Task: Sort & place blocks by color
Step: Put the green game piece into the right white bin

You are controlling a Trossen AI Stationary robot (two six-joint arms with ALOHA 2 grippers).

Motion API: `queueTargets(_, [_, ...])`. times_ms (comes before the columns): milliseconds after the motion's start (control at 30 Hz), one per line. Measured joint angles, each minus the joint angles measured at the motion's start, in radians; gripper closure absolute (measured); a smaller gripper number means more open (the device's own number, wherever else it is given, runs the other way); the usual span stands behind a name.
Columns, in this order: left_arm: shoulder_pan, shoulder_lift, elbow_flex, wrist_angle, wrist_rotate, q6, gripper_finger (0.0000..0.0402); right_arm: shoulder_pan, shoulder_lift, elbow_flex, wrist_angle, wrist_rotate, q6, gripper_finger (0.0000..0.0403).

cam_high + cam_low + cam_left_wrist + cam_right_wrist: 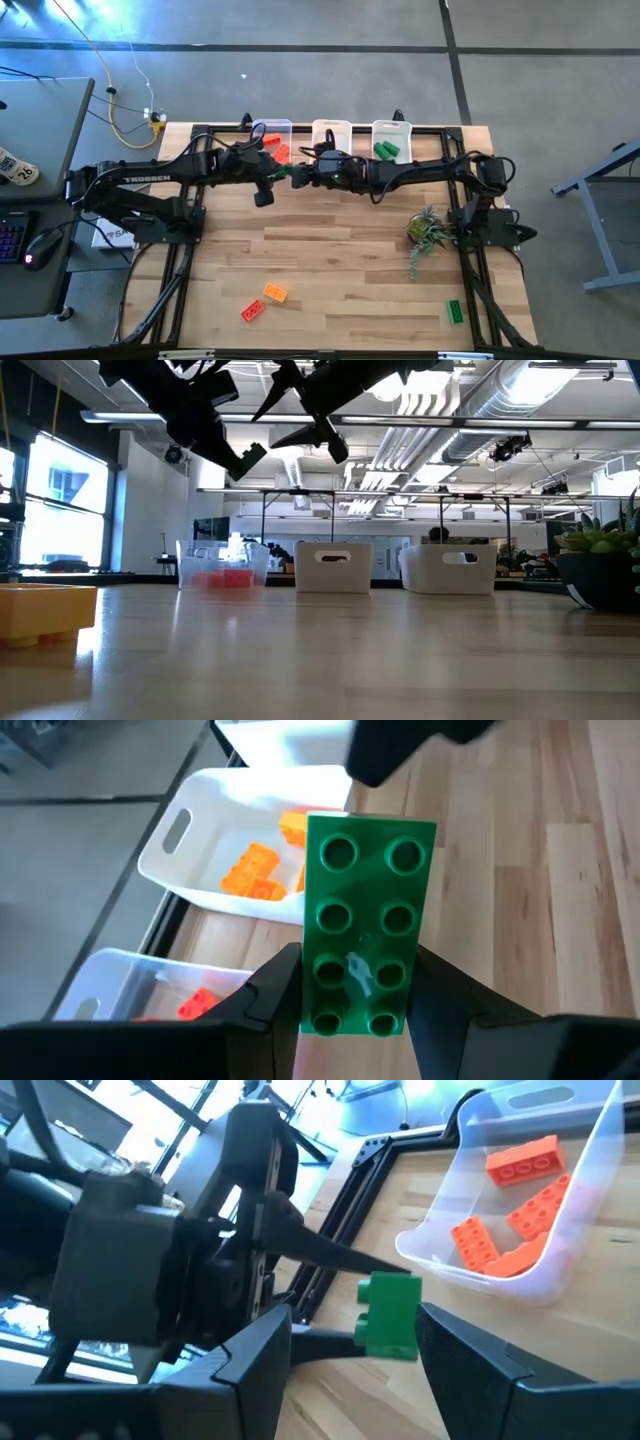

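Above the table near the far bins, my left gripper [268, 178] is shut on a green studded block [362, 925]. My right gripper [355, 1325] faces it from the right, open, and its two fingers stand just short of that block [390, 1315] without touching it. Loose on the near part of the table lie an orange block [275, 293], a red block [252, 311] and a green block [455, 312]. The orange one [40, 615] rests flat on the wood. My left gripper pinches the green block between its two fingers [275, 990], one on each long side, close to one short end [355, 1000]. The studded face points toward the wrist camera. The block is lifted clear of the table, and its free end sticks out beyond the fingertips toward my right gripper.
Three bins stand in a row along the far edge: the left one [272, 128] holds red blocks, the middle one [330, 126] holds orange blocks [250, 872], and the right one [392, 128] holds green blocks. A small potted plant [428, 230] stands on the right. Bare wood stretches across the middle.
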Motion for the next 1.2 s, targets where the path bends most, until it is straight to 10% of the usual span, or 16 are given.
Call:
queueTargets(767, [0.000,0.002,0.000,0.127,0.037,0.108,0.0286,-0.002,0.001,0.000,-0.042,0.059,0.043,0.0206])
queueTargets(1200, [0.000,0.046,0.000,0.194,0.036,0.108,0.0283,-0.002,0.000,0.001,-0.053,0.059,0.065,0.0311])
